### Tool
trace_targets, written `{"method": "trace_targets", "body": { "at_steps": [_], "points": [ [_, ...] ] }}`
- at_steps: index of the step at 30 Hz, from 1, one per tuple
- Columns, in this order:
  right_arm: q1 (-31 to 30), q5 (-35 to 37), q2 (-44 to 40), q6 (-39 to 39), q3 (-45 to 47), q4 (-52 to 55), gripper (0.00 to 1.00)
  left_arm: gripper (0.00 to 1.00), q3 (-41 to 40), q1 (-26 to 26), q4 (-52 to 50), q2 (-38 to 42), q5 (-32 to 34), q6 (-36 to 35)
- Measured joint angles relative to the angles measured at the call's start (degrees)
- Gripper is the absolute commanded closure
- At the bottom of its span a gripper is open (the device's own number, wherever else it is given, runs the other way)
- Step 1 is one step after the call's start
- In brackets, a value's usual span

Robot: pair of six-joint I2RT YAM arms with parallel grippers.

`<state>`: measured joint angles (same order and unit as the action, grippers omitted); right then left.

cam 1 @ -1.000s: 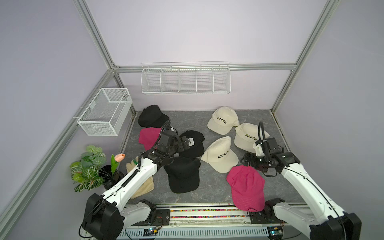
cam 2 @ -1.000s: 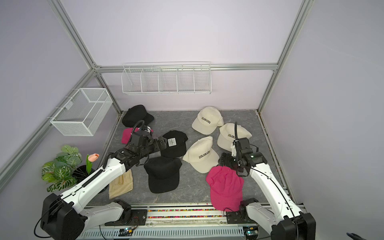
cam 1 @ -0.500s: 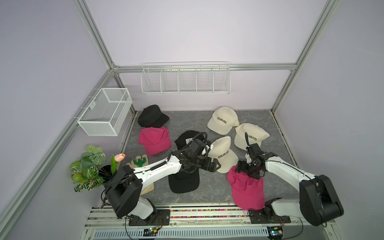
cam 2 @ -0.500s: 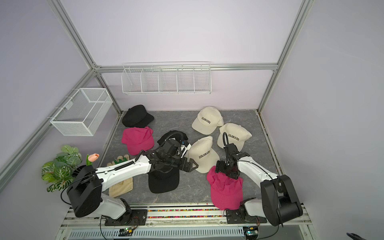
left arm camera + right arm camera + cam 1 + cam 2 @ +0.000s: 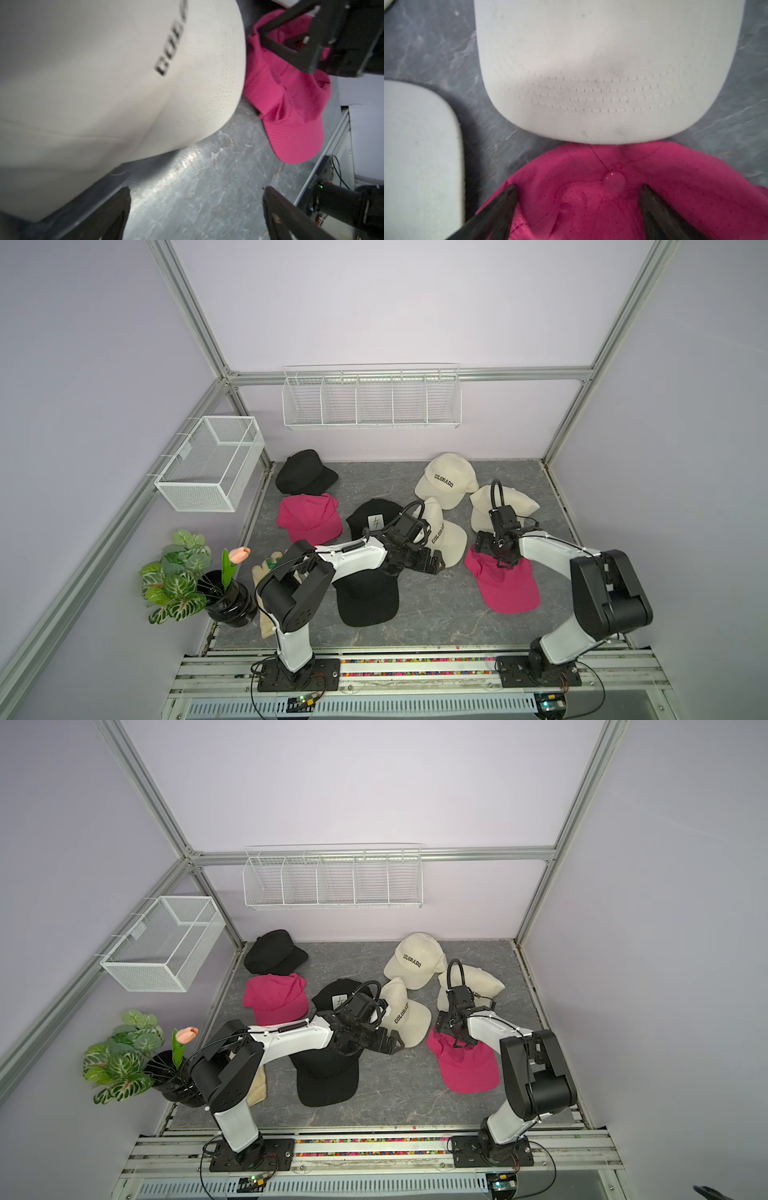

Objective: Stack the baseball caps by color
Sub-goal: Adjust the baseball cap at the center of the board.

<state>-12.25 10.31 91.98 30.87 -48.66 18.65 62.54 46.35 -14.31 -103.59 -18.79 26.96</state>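
Right wrist view shows the right jaws spread wide and empty, straddling the crown of the near magenta cap [image 5: 591, 207] on either side of its top button [image 5: 613, 179]; nothing is gripped yet. The brim of a cream cap [image 5: 591, 62] meets that crown's edge, so a lift could drag the cream cap along. A pinch on the soft mesh may also catch only a fold and let the cap sag or slip. In both top views the left jaws, also wide open and empty, hover just beside the middle cream cap [image 5: 444, 535] and near the right arm [image 5: 548, 547]. The other magenta cap [image 5: 307, 516] lies well apart on the left, so carrying across risks the arms meeting. The worktop [image 5: 436, 614] is grey, marbled and slick-looking. Lilac walls [image 5: 374, 302], an aluminium frame [image 5: 187, 315], two white wire baskets [image 5: 370, 402] and a potted plant [image 5: 178, 572] enclose it.
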Motion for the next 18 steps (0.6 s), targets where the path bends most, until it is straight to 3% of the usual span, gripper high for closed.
{"method": "trace_targets", "body": {
  "at_steps": [4,9,18],
  "points": [
    [2.2,0.1,-0.4,-2.5,-1.7,1.0,0.1,0.01,-4.8,-5.2,-0.1,2.6,2.8,1.1],
    [2.0,-6.2,-5.6,-4.8,-2.6,0.9,0.1,0.01,-8.4,-7.1,-3.1,6.5,7.5,1.6],
    [-9.9,-18.6,-11.5,-3.3,-5.1,-6.4,0.11,0.01,-8.4,-9.5,-3.2,10.9,6.9,1.7]
  ]
}}
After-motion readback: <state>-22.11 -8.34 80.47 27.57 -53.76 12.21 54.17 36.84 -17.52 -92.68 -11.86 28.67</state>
